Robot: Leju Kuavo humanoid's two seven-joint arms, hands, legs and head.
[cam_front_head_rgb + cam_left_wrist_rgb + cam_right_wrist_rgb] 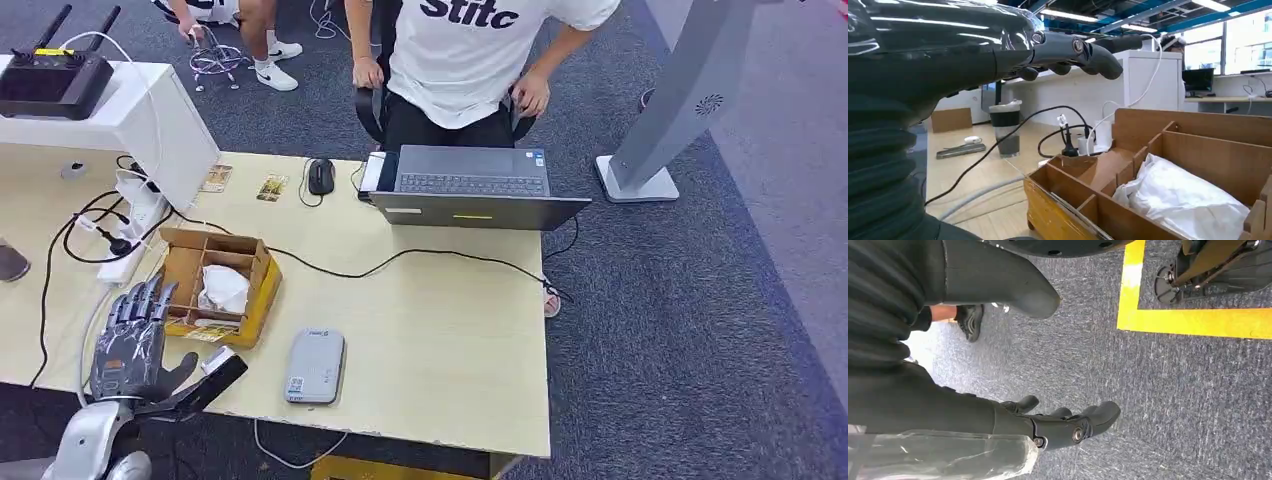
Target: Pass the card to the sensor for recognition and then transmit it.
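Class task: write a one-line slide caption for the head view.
Left hand hovers open beside the cardboard box, near the grey sensor.

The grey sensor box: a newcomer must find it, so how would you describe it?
On the pale wooden table, look along the near edge, right of the cardboard divider box. The sensor box lies flat there: a grey rounded slab with small labels, the only grey item on that edge.

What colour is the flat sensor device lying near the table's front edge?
Light grey, with small labels on top; the sensor device shows best in the head view, right of the cardboard box.

pale wood table (450, 340), cardboard box (255, 300)
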